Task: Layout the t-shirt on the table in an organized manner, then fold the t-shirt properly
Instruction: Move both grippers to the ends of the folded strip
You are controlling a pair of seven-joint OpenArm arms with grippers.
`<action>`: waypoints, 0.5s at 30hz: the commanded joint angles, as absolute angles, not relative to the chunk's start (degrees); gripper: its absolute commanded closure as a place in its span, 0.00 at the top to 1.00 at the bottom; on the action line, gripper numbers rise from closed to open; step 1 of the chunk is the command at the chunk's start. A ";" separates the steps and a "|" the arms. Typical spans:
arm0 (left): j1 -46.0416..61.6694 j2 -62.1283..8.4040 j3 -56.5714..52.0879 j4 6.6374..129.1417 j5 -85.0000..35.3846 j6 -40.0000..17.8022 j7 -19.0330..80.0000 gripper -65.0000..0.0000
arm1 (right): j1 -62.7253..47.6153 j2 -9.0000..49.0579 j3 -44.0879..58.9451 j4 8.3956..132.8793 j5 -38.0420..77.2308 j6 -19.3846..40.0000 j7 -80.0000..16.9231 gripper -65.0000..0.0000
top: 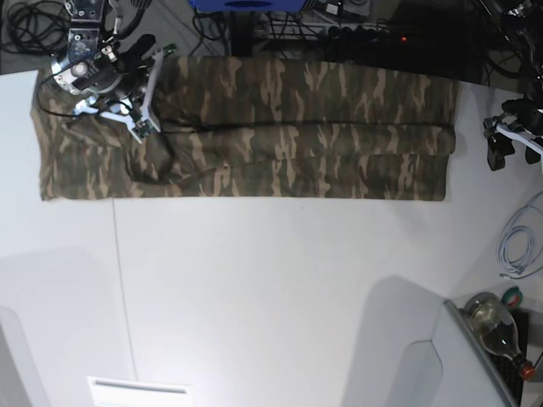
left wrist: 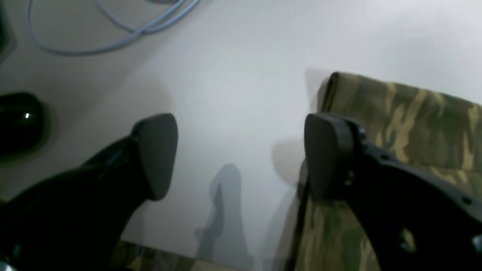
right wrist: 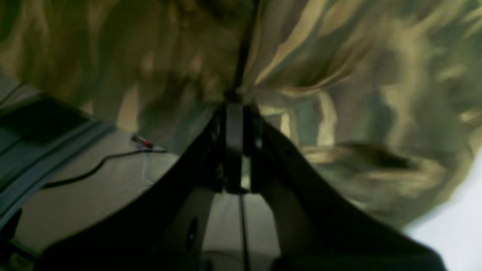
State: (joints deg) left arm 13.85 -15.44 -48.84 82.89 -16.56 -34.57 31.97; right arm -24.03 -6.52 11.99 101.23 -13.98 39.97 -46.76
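**Right hand pinching shirt at far-left end, left hand idle off the right end**

Left to right in the base view:

- Right hand [top: 140, 119] sits over the left end of the t-shirt [top: 288, 127]. Its wrist view shows the fingers clenched on a bunched ridge of camo cloth, with fabric fanning out from the pinch.
- The t-shirt lies along the far edge of the surface [top: 271, 288] as a long folded band. A lengthwise fold edge runs across the middle, and the near hem is fairly straight. The left end looks rumpled around the grip.
- Left hand [top: 512, 140] is off the shirt's right end. Its wrist view shows it released, pads [left wrist: 158, 154] wide apart with nothing between them, bare surface below and the shirt's folded edge beside the right pad.
- Loose grey cable [top: 514, 246] lies on the surface near the right edge.

Risks, my read:
- Single-point pinch on limp cloth. Any pull drags one layer only, skews the stacked fold and opens the band.
- Smooth white top means low friction, so the whole shirt may slide instead of folding.
- Far edge is close, so cloth could slip off the back.
- Left arm could snag the cable.

Materials: soft woven camo in green, brown and tan; the surface is hard, smooth and matte.
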 commanded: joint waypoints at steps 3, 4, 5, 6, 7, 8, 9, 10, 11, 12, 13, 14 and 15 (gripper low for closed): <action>14.29 -17.27 -47.60 83.47 -17.19 -34.59 30.73 0.77 | -22.99 -6.46 12.44 99.56 -13.93 40.00 -46.11 0.01; 14.55 -17.80 -46.73 83.21 -17.19 -34.59 30.73 0.77 | -23.16 -6.46 12.44 99.65 -13.93 40.00 -46.11 0.02; 14.55 -17.98 -46.20 82.68 -17.19 -34.59 30.73 0.77 | -23.43 -6.46 12.44 100.18 -13.93 40.00 -46.11 0.02; 14.55 -18.07 -46.02 81.98 -17.19 -34.59 30.73 0.77 | -23.78 -6.46 12.44 101.23 -13.93 40.00 -46.11 0.05; 14.55 -18.24 -46.11 81.36 -17.19 -34.59 30.73 0.77 | -24.31 -6.46 12.44 102.55 -13.93 40.00 -46.11 0.09; 14.55 -18.24 -46.29 80.75 -17.19 -34.59 30.73 0.77 | -25.01 -6.46 12.44 104.31 -13.93 40.00 -46.11 0.17; 14.55 -18.24 -46.37 80.22 -17.19 -34.68 30.73 0.76 | -25.63 -6.46 12.26 106.42 -13.93 40.00 -46.29 0.25; 14.55 -18.24 -46.37 79.96 -17.19 -34.68 30.73 0.72 | -26.24 -6.46 12.18 108.35 -13.93 40.00 -46.37 0.32; 14.64 -18.33 -46.37 79.87 -17.19 -34.77 30.73 0.67 | -26.86 -6.46 12.18 110.11 -13.93 40.00 -46.37 0.38; 14.81 -18.33 -46.37 79.87 -17.19 -34.77 30.73 0.58 | -27.38 -6.46 12.18 111.96 -13.93 40.00 -46.29 0.45; 15.43 -18.33 -46.02 79.87 -17.19 -34.77 30.73 0.47 | -27.74 -6.46 12.44 113.19 -13.76 40.00 -46.02 0.48; 15.87 -18.33 -45.85 80.04 -17.27 -34.77 30.73 0.36 | -27.74 -6.46 12.70 113.63 -12.88 40.00 -45.93 0.49; 15.87 -18.24 -45.85 80.22 -17.27 -34.86 30.73 0.26 | -27.56 -6.37 13.23 113.63 -11.12 40.00 -45.93 0.48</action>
